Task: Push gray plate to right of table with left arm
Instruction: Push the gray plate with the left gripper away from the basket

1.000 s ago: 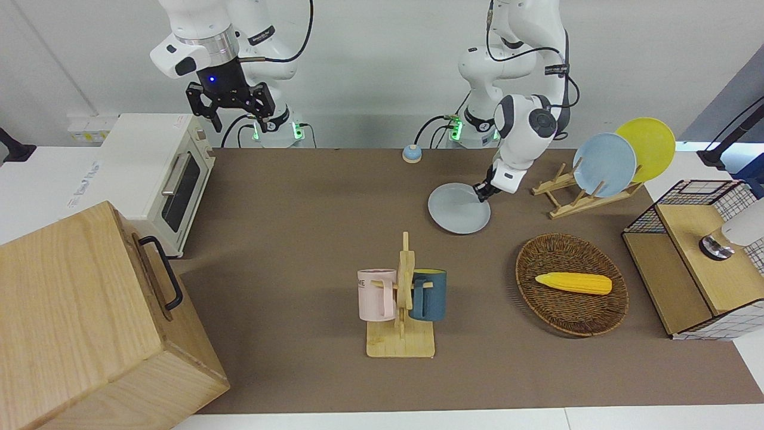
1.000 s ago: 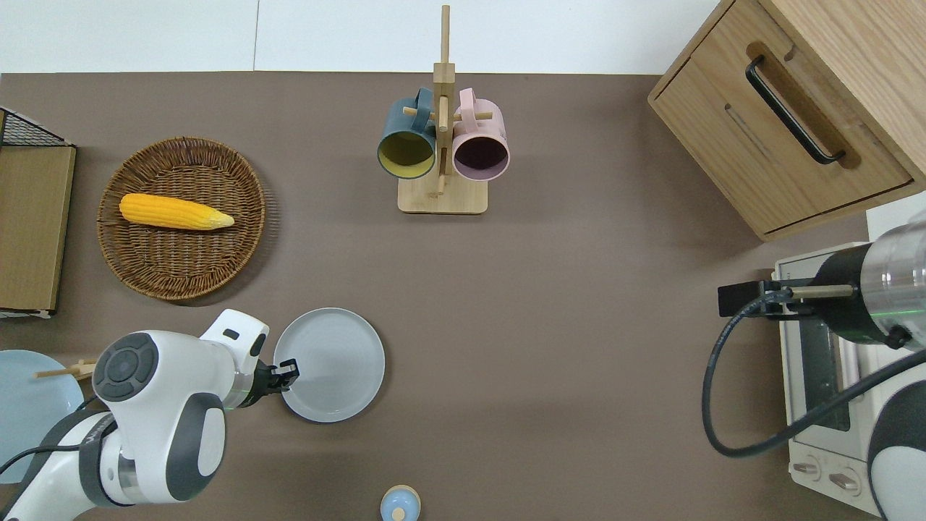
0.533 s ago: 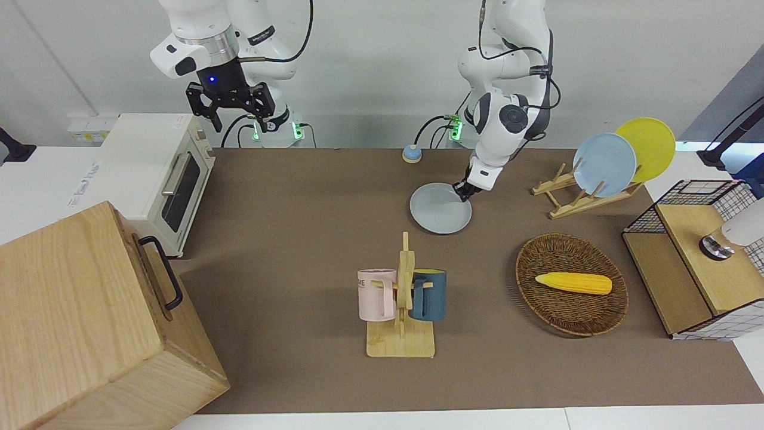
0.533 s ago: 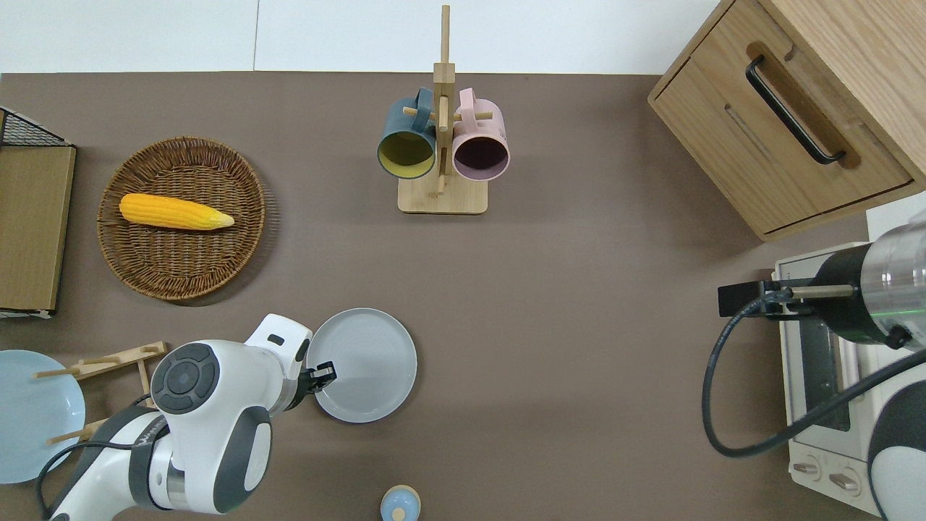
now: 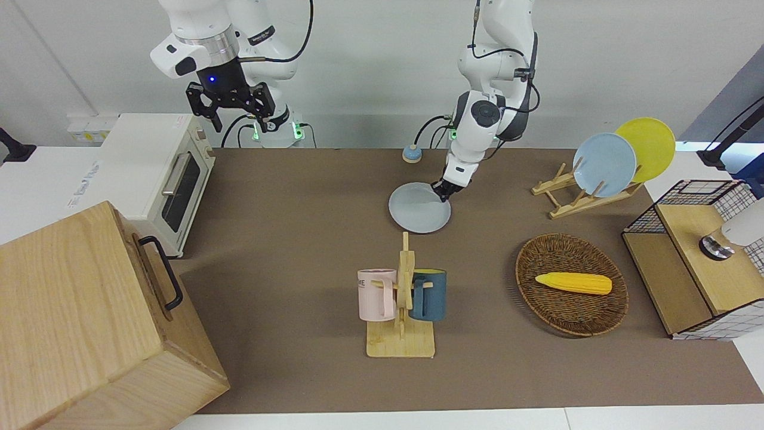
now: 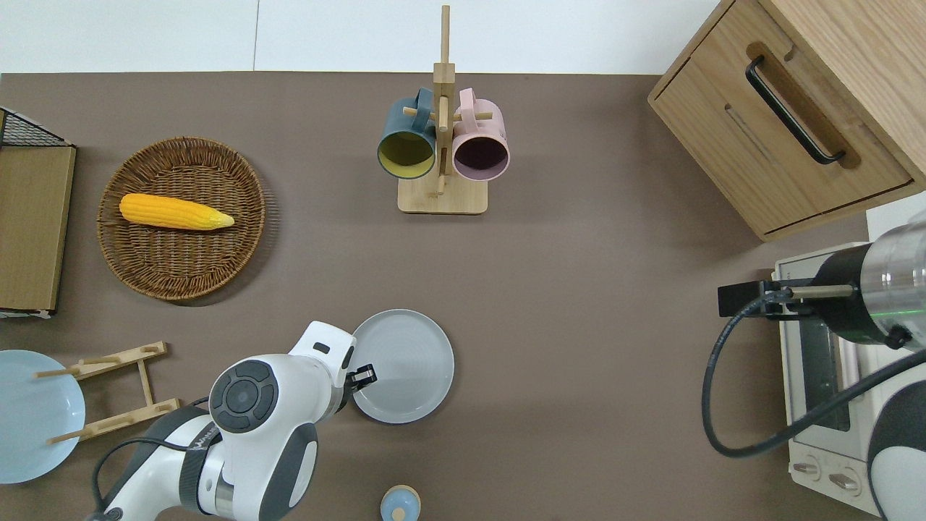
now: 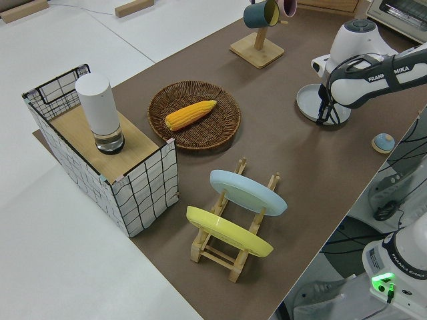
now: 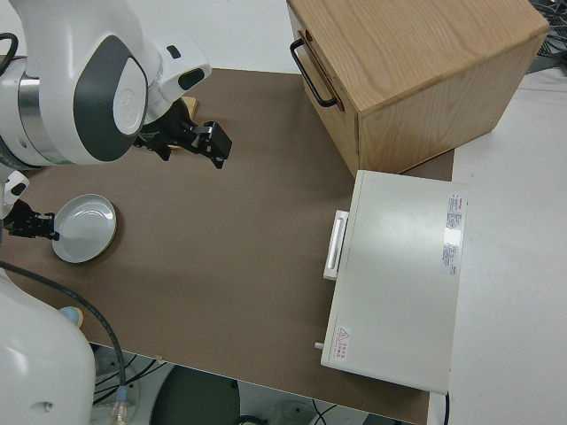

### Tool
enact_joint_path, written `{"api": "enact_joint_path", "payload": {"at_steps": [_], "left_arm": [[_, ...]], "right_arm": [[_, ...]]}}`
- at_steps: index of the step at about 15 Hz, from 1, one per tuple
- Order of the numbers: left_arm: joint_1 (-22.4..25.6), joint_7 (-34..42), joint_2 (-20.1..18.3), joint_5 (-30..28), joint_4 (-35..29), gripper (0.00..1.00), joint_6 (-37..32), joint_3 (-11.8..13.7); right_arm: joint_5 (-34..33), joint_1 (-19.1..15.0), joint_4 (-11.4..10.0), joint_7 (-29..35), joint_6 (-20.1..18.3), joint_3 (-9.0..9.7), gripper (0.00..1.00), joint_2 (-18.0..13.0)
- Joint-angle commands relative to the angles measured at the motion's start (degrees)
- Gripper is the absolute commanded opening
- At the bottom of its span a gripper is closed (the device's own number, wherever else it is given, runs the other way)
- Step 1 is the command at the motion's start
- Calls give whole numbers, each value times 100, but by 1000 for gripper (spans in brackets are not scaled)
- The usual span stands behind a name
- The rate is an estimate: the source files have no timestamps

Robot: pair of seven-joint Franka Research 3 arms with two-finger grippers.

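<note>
Left hand (image 5: 443, 192) low against the plate's (image 5: 418, 209) rim.
Arm bent low over the bench (image 5: 298, 197); finger gap unclear. Plate has slid toward the right arm's end; right arm parked.

Lighting is bright, even and diffuse throughout, evidently from above. Shadows are soft and short: a faint one lies on the table (image 5: 298, 239) beside the wooden cabinet (image 5: 89, 322), another under the wicker basket (image 6: 181, 217). No glare noted. Focus is sharp; edge distortion slight.
</note>
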Motion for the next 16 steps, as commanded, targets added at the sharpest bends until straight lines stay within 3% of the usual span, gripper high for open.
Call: {"api": "enact_joint_path", "payload": {"at_steps": [1, 5, 16], "left_arm": [[-600, -180, 633, -212, 195, 0, 346, 350], [-1048, -163, 781, -362, 388, 0, 399, 596], [-1681, -75, 1538, -362, 1205, 0, 821, 605]], "right_arm": [[123, -140, -156, 59, 1, 83, 996, -157], [123, -140, -156, 59, 1, 83, 996, -157], [123, -140, -156, 59, 1, 83, 996, -157]]}}
